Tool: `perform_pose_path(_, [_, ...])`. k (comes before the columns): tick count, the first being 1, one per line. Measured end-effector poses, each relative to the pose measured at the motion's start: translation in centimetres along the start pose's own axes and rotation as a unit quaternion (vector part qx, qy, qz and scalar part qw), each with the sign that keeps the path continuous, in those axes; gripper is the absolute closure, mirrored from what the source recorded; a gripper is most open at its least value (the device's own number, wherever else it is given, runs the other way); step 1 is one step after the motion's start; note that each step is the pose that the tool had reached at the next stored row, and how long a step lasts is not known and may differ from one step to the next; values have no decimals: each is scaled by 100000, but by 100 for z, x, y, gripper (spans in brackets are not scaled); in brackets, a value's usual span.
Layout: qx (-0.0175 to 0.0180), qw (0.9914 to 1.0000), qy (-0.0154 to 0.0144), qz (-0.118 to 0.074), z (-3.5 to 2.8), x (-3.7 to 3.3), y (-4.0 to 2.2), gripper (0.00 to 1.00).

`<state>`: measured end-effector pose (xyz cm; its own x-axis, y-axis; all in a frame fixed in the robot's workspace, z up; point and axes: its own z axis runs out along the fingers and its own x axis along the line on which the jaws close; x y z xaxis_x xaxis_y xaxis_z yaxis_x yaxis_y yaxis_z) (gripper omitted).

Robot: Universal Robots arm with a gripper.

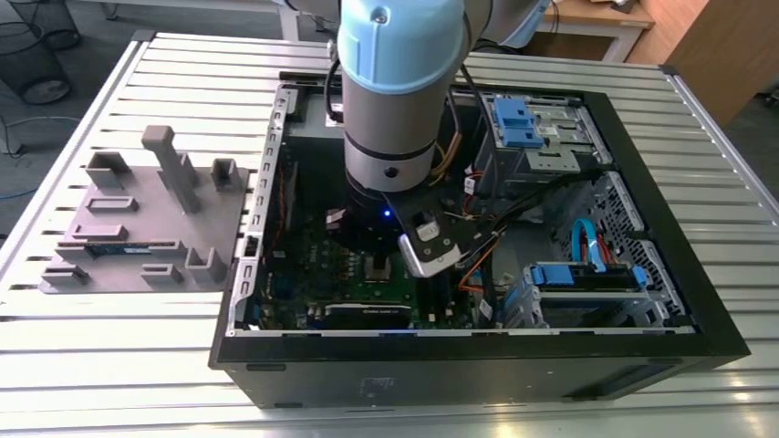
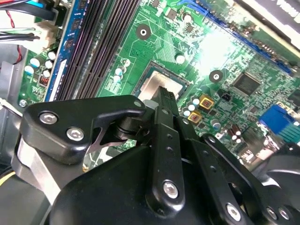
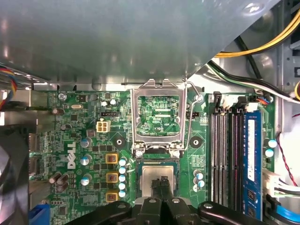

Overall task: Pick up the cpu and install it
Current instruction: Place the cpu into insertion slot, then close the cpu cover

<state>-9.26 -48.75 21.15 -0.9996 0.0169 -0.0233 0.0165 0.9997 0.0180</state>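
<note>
In the first wrist view, one small square silver-topped cpu (image 3: 149, 172) is seen lying in the socket of one green motherboard (image 3: 51, 140), directly beneath one black gripper (image 3: 161, 181). Its two fingers are drawn narrow, tips nearly together. One silver metal socket frame (image 3: 158, 115) is raised open just beyond the tips.

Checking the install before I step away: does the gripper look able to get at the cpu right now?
Probably yes. In the first wrist view the gripper is right at the cpu, and the socket frame stands swung open away from it, with nothing between them.
</note>
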Motion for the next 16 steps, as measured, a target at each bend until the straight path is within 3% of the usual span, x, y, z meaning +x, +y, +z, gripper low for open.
perform_pose_path(7, [-2,100000,-1,-2,-46,-1,1,89])
perform_pose_path(16, [-1,100000,0,-2,-53,-1,1,89])
